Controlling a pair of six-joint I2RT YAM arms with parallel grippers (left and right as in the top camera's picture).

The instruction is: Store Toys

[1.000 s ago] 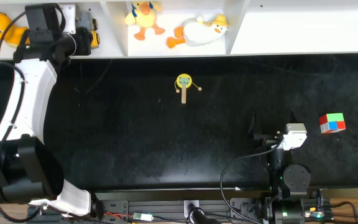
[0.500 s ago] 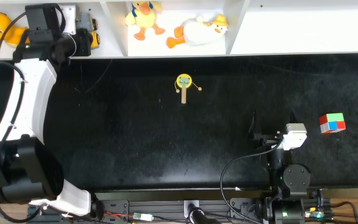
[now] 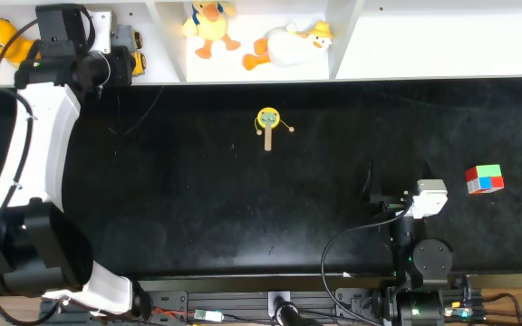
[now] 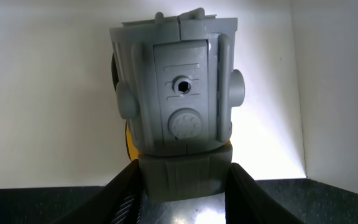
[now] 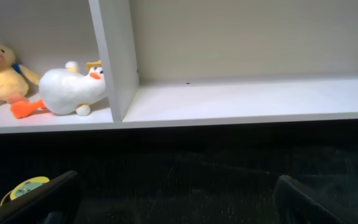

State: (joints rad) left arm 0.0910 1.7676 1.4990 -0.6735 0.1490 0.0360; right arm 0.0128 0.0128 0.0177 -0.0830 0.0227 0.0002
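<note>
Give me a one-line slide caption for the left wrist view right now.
Left gripper holds a grey toy in its jaws inside a white shelf compartment.

1. Toy truck (image 4: 176,93): its base sits hidden between the left gripper's (image 4: 183,191) fingers.
2. Rattle (image 5: 27,185): half covered by a finger of the right gripper (image 5: 178,202).
3. Yellow duck (image 5: 2,71): cut at the picture's edge.

This is a robotics test bench staged as a toy-storage corner. A black-covered table (image 3: 198,199) runs up to a white partitioned shelf (image 3: 352,41). Along the table edge opposite the shelf stand the arm bases (image 3: 420,258), with loose cables (image 3: 370,226) and exposed electronics beside them.
</note>
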